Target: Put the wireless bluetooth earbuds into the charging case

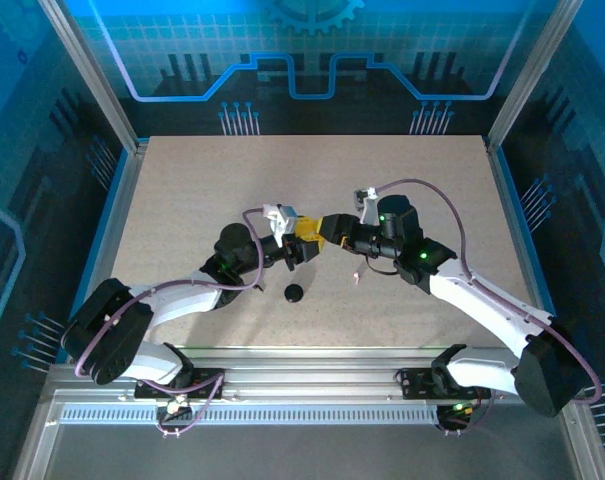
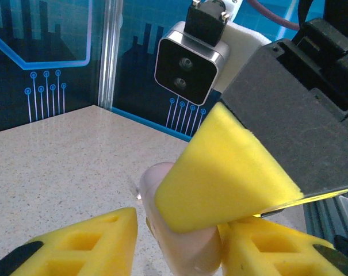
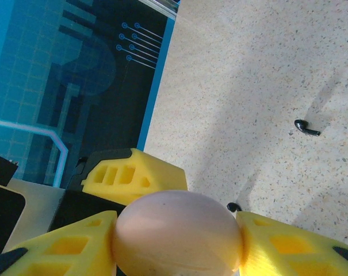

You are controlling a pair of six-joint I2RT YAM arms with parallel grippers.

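Earbuds, loose, none stowed. One black earbud [image 3: 306,127] lies on the table [image 3: 260,63], upper right of my right wrist view. What I judge to be a pale earbud [image 1: 357,277] sits just right of centre in the top view, near a black disc [image 1: 294,292]. Holder: charging case [image 3: 179,218], pinkish, rounded, at mid-frame where both arms meet. My right gripper [image 3: 178,241]: narrowed onto the case, both pads touching. My left gripper [image 2: 180,253]: fingers flank the case; true clamping I cannot tell. Handling note: smooth shell, liable to squirt out. Take one firm hold low on the body, lid side free, before the other pincer goes for an earbud's stem.
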